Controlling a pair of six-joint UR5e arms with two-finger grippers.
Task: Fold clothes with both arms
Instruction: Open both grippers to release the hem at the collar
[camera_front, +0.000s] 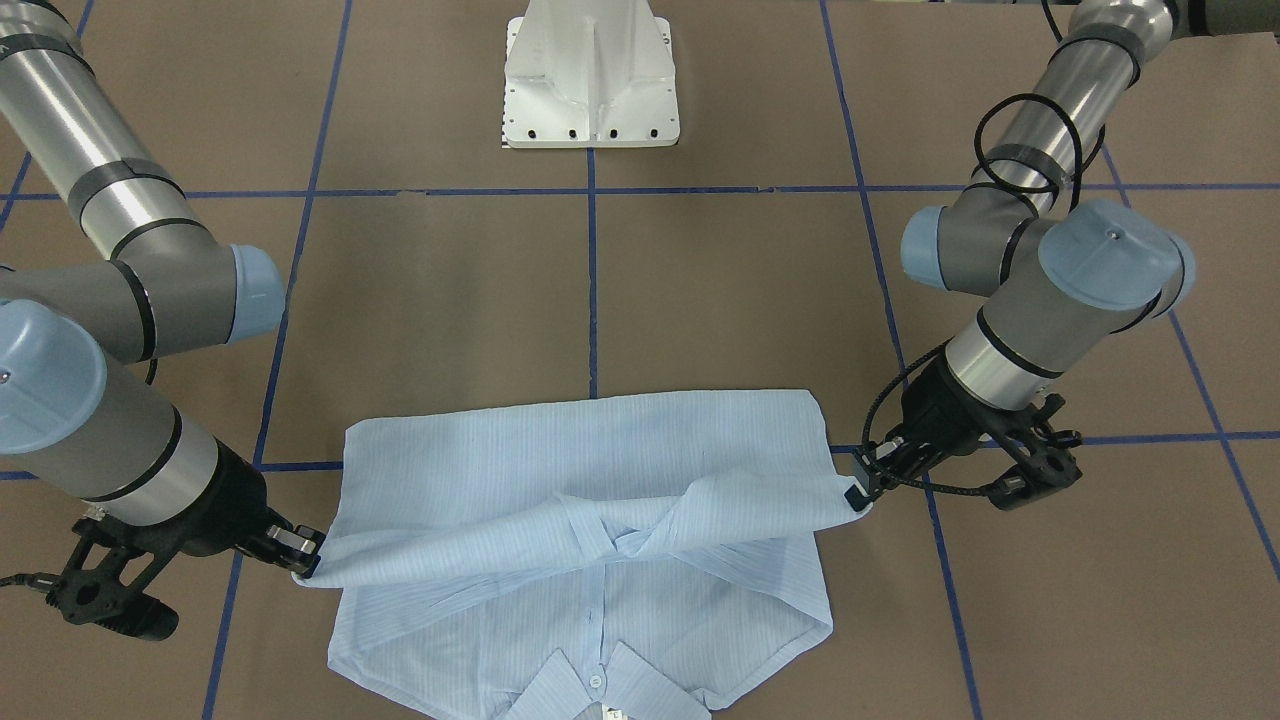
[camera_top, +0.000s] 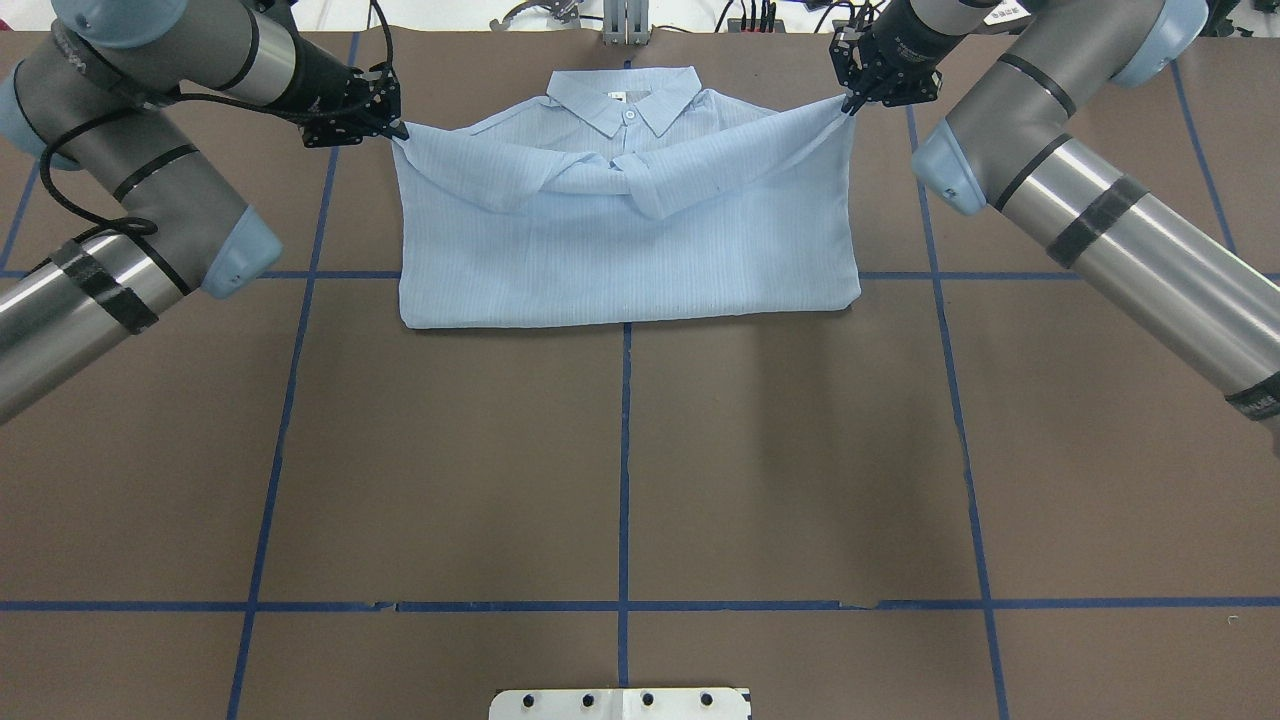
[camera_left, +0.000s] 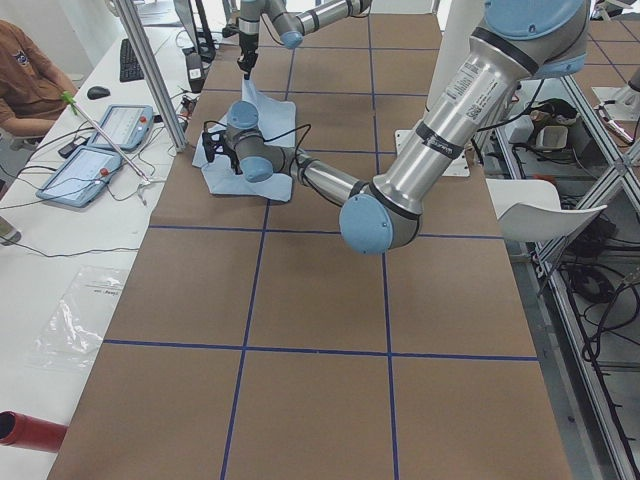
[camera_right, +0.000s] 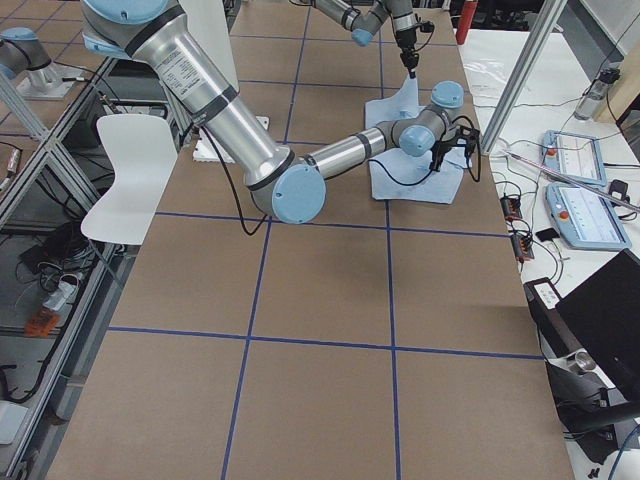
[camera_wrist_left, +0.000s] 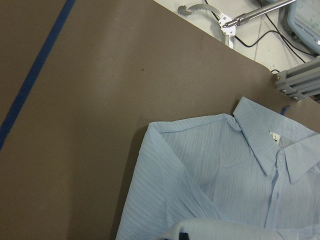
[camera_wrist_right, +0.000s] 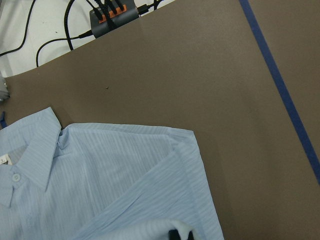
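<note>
Two black two-finger grippers each pinch one end of a thin, light blue, finely striped long-sleeved shirt (camera_top: 620, 250) that lies far out on the table. In the overhead view the left gripper (camera_top: 397, 128) has its jaws closed on a corner of the cloth. The shirt stretches from those jaws across to the right gripper (camera_top: 850, 100), whose jaws are closed on the opposite corner.

The front-facing view adds what the overhead one flattens. The held edge is raised off the layer beneath and twists midway between the two pairs of jaws, and the buttoned collar (camera_front: 560, 690) lies flat beyond it. Each wrist view shows only a sliver of fingertip at its bottom edge, with collar and shoulder spread below the jaws.

The brown table covering (camera_top: 620, 460) is crossed by blue tape lines (camera_top: 625, 500), and a white metal pedestal base (camera_front: 590, 75) stands on it. The left side view alone shows a seated person in a brown top (camera_left: 25, 80); both side views show two control tablets (camera_left: 82, 172) on a white bench.
</note>
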